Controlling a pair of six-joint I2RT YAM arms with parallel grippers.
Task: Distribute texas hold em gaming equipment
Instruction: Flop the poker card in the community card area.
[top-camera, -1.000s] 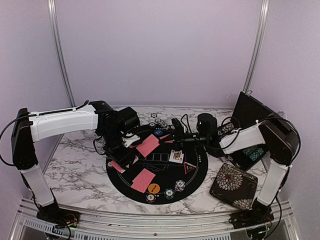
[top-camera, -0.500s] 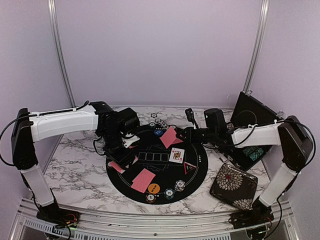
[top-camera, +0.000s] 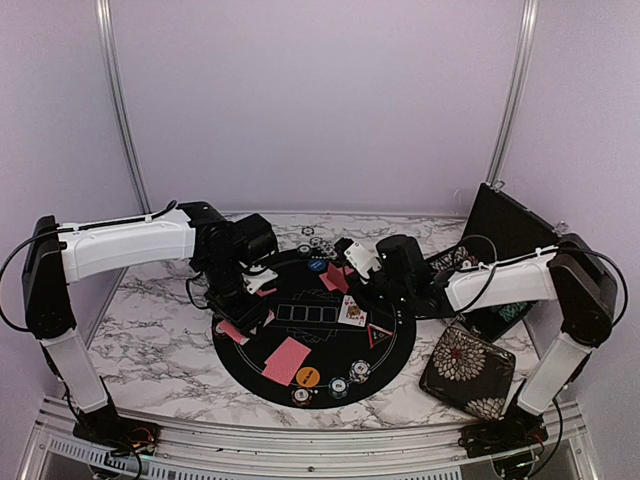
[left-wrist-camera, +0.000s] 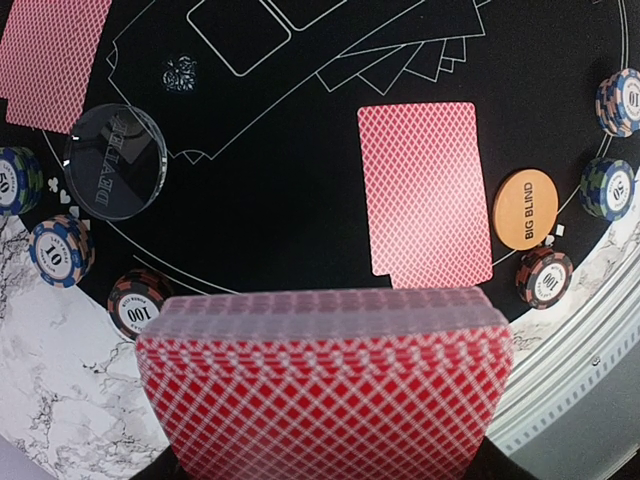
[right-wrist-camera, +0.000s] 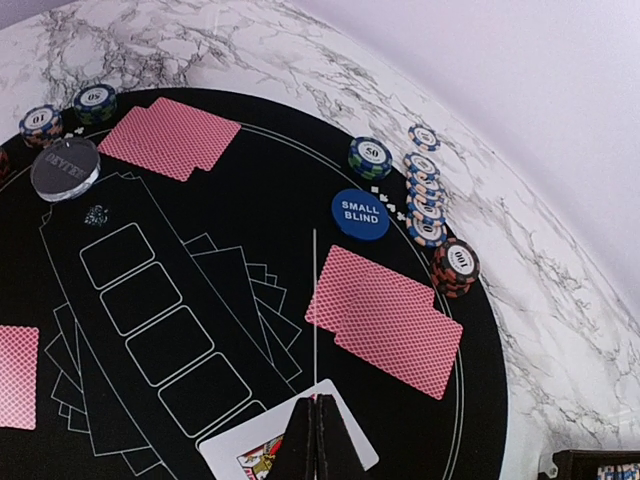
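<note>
Two end effectors are busy: the left end effector (top-camera: 248, 312) is pinching, half-open, the light, slippery deck (left-wrist-camera: 325, 390) across its edges at the mat's (top-camera: 330, 345) 9 o'clock; the right end effector (right-wrist-camera: 316, 410) is hovering shut on a card over a face-up card (right-wrist-camera: 250, 458).

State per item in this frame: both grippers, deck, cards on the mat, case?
Left gripper, shut on the deck.
Deck, held, backs toward the wrist camera.
Right gripper, shut on a card, over the face-up card.
Face-up card, flat, face up.
Card pair beside small blind button, face down, overlapping.
Black case, lid open.
</note>
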